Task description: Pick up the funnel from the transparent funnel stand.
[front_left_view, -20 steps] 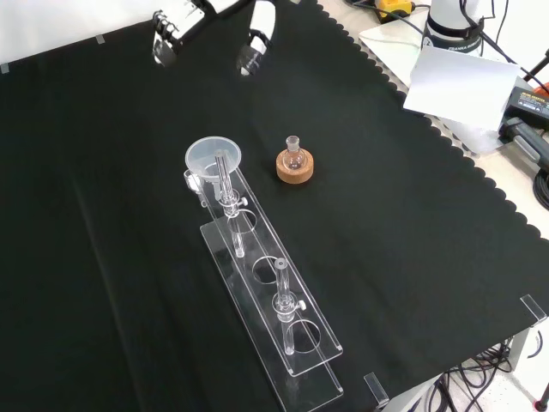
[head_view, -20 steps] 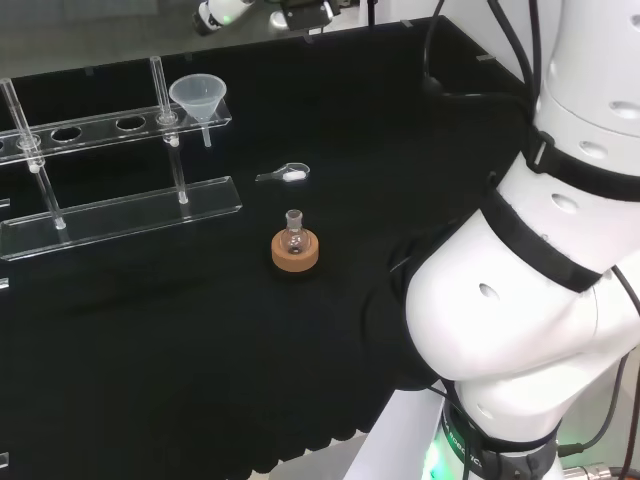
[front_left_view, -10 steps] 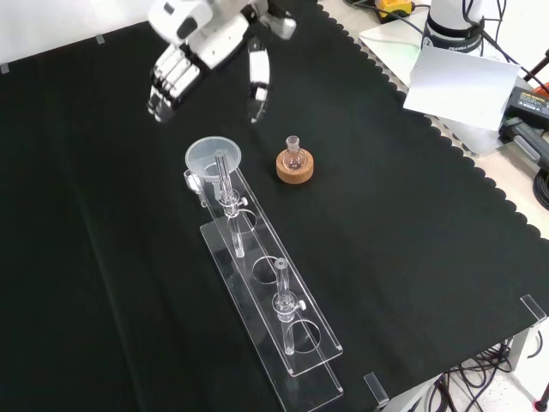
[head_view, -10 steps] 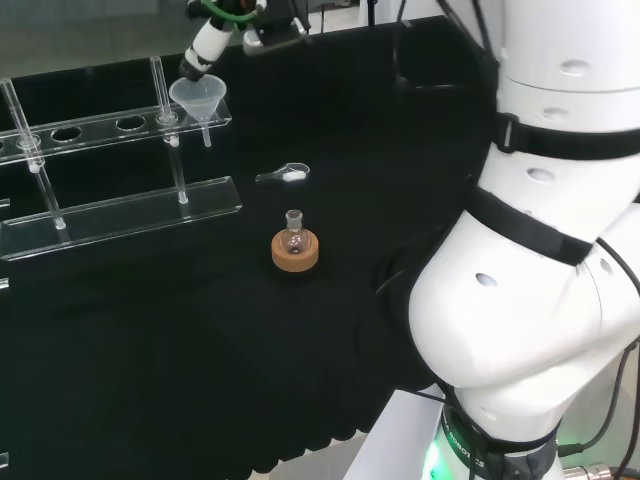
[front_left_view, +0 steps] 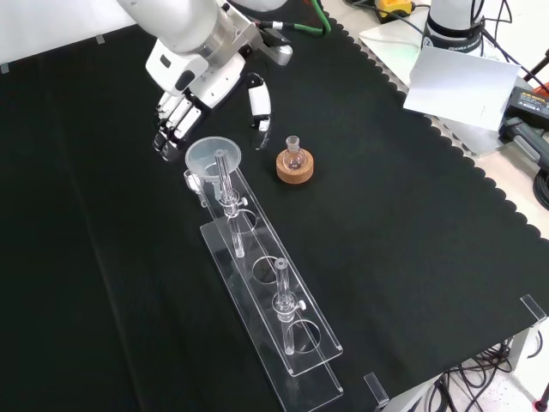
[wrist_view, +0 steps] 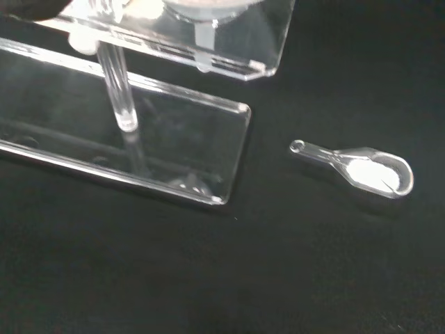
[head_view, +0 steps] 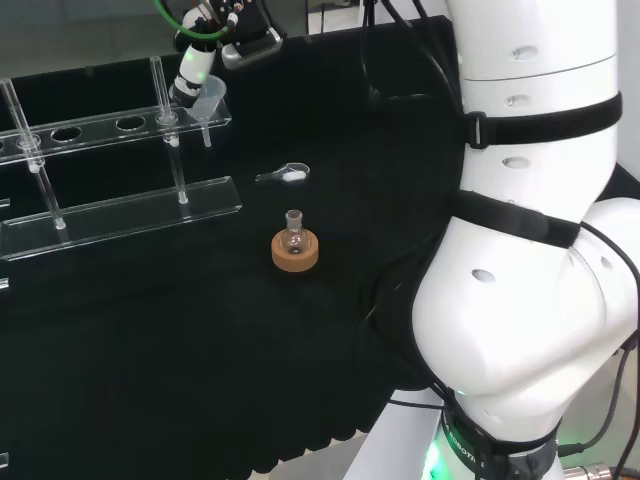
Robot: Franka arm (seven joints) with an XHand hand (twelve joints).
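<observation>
A clear funnel [front_left_view: 213,156] [head_view: 207,97] sits in the end hole of the transparent stand [front_left_view: 268,311] [head_view: 120,213]. The black and white hand [front_left_view: 202,70] hovers just behind and above the funnel in the front view. It is open, with the fingers [front_left_view: 171,130] hanging at the funnel's left and the thumb [front_left_view: 260,108] at its right. Neither touches the rim that I can see. In the head view a finger [head_view: 191,72] of the hand stands right over the funnel's bowl. The wrist view shows the funnel's stem [wrist_view: 202,36] poking through the stand's upper shelf [wrist_view: 229,49].
A small round flask [front_left_view: 294,154] [head_view: 293,234] stands on a cork ring [front_left_view: 294,170] to the funnel's right in the front view. A small clear spoon with white powder [wrist_view: 363,169] [head_view: 287,174] lies on the cloth near the stand's end. The arm's white links [head_view: 530,250] rise at the right of the head view.
The hand has come down and toward the funnel, from the cloth's far edge to just above its rim. The arm's links have swung with it. The ware has not moved.
</observation>
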